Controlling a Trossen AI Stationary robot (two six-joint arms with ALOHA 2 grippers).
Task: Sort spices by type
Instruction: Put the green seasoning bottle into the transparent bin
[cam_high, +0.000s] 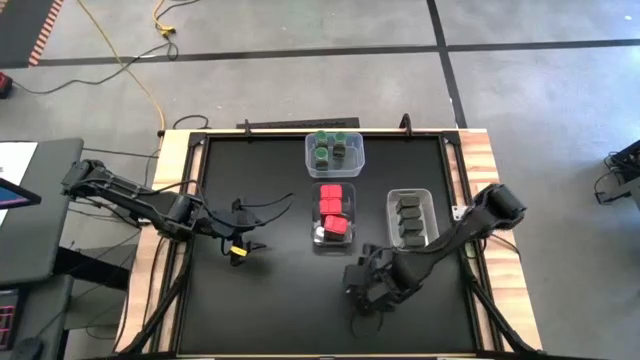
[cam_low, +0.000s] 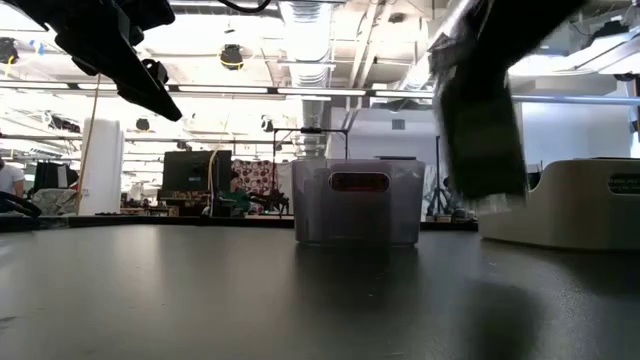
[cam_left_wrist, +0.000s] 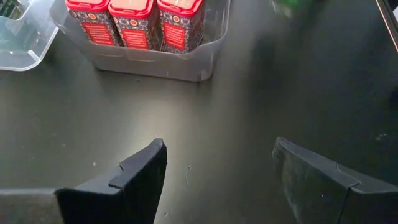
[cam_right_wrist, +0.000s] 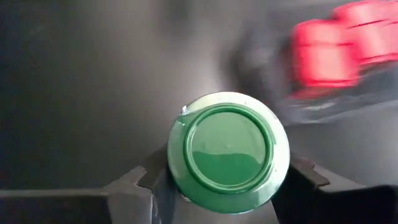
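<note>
Fingers (cam_right_wrist: 146, 180) of the right arm clamp a green-lidded jar (cam_right_wrist: 228, 151) above bare mat (cam_right_wrist: 81, 93).

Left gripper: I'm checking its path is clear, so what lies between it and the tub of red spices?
Nothing: in the left wrist view only bare black table lies between the open left gripper and the tub of red spices.

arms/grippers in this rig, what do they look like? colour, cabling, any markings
Both arms are dark, jointed, with thin black cables looping alongside. The left gripper carries a small yellow tag and has blocky, matte black fingers. The right gripper has similar angular dark fingers.
</note>
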